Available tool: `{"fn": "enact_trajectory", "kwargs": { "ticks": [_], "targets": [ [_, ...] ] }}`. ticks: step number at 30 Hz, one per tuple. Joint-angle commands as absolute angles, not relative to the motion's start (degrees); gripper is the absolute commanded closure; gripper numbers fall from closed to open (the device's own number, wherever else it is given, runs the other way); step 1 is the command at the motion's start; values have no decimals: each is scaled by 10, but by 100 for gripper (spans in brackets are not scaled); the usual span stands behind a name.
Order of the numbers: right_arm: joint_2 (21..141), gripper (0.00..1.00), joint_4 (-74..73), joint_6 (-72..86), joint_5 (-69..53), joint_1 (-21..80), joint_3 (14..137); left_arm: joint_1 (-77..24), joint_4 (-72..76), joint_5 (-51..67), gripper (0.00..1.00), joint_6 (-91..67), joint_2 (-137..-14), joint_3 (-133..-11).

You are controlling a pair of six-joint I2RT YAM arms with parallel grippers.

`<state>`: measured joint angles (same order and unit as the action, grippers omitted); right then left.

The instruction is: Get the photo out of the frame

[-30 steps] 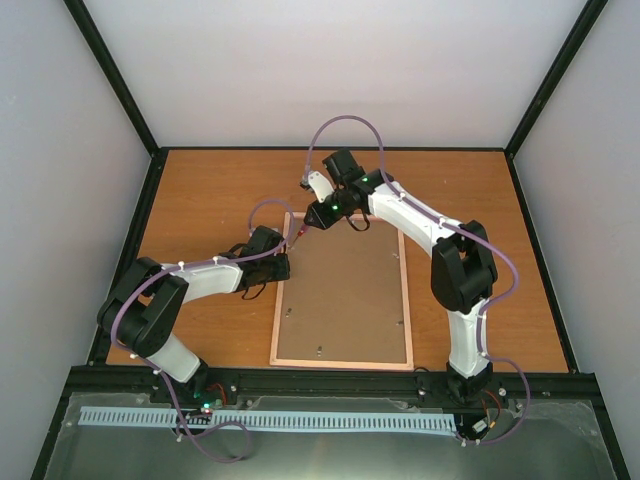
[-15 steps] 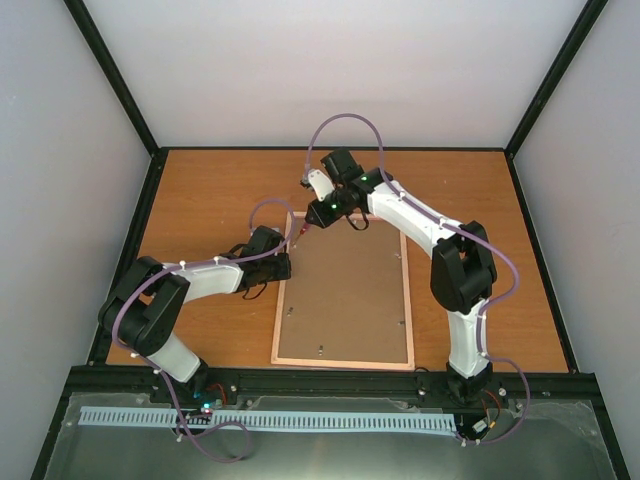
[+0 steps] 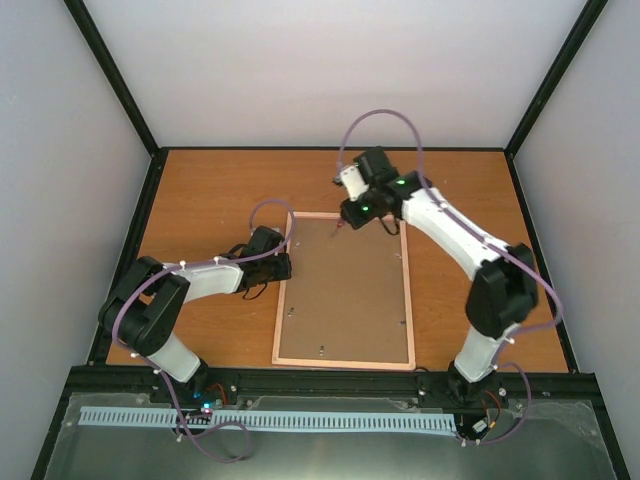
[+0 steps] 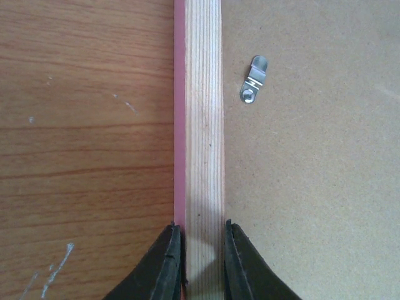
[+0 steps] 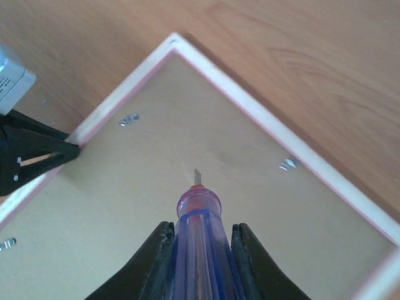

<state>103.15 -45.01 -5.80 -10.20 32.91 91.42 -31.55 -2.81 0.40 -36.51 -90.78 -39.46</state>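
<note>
**Rear of the frame (image 3: 345, 300), face down on the surface (image 3: 200, 195).** We note that the right arm (image 3: 455, 230) has swung rightward along the far rail, away from the far-left corner where it stood a second ago. We judge it is moving on to the turn clip (image 5: 287, 164) there. Its jaws grip the screwdriver (image 5: 199, 209), tip over the hardboard. The left jaws pinch the left rail — pale wood edged pink. The backing is brown, plain and still seated, and the photo stays hidden beneath it.
</note>
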Motion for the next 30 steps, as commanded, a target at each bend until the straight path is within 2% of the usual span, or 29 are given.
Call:
{"fn": "enact_trajectory", "kwargs": {
  "ticks": [1,3,4,9,13,15,20,24,30],
  "targets": [
    [913,97,-456,-83,-81,289,867,-318,-62,45,99,-379,-903,-393],
    [884,97,-460,-93,-125,264,848,-318,-69,40,99,-380,-897,-396],
    [870,97,-462,-100,-153,250,838,-318,-74,36,95,-379,-894,-402],
    [759,97,-421,-151,-222,193,723,-318,-145,-3,58,-353,-868,-463],
    [668,97,-414,-186,-235,169,632,-318,-174,-22,39,-301,-870,-533],
    [633,97,-423,-202,-237,166,602,-318,-176,-16,34,-262,-890,-581],
    [555,97,-422,-221,-272,166,532,-318,-162,19,27,-164,-977,-696],
    [538,97,-433,-233,-299,166,521,-318,-147,90,34,-31,-1057,-781],
    [520,97,-398,-238,-341,165,488,-318,-183,131,37,121,-1166,-878]
  ]
}}
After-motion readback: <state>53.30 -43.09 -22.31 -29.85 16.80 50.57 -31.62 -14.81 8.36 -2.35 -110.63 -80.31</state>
